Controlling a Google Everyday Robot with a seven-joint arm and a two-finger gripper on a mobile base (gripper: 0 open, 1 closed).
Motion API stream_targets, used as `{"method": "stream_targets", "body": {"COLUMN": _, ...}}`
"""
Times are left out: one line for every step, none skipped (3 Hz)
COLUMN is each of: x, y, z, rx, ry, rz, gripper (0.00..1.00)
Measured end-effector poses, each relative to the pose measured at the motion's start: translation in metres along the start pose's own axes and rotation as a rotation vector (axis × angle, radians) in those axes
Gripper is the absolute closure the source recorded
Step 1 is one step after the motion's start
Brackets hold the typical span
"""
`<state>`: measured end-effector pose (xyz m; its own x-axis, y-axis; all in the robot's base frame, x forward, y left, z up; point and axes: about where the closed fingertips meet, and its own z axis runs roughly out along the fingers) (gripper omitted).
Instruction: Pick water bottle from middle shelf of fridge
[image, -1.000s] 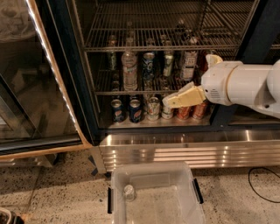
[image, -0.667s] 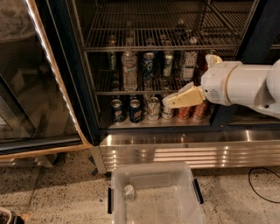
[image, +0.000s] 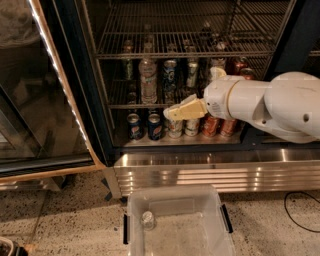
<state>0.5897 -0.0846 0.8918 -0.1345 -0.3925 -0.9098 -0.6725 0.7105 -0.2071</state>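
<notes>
Water bottle (image: 148, 80) stands on the middle shelf (image: 122, 106), just up-left of the pincer (image: 169, 113), which is fully open.

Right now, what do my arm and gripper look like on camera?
The arm is bulky, glossy white, built of rounded segments with a thin darker seam near the wrist. The gripper, a pale yellow tapered wedge, sits before the lowest cans in the fridge.
</notes>
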Motion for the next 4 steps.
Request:
{"method": "stream_targets", "body": {"x": -0.002, "y": 0.001, "z": 0.027, "rx": 0.041, "ry": -0.06, "rz": 0.054, "gripper": 0.0}}
{"method": "stream_targets", "body": {"x": 0.001, "y": 0.012, "z": 0.048, "rx": 0.093, "ry": -0.101, "rz": 0.111, "gripper": 0.0}}
{"method": "stream_targets", "body": {"x": -0.012, "y": -0.004, "z": 0.067, "rx": 0.15, "ry": -0.139, "rz": 0.134, "gripper": 0.0}}
{"method": "stream_targets", "body": {"x": -0.012, "y": -0.004, "z": 0.067, "rx": 0.149, "ry": -0.139, "rz": 0.134, "gripper": 0.0}}
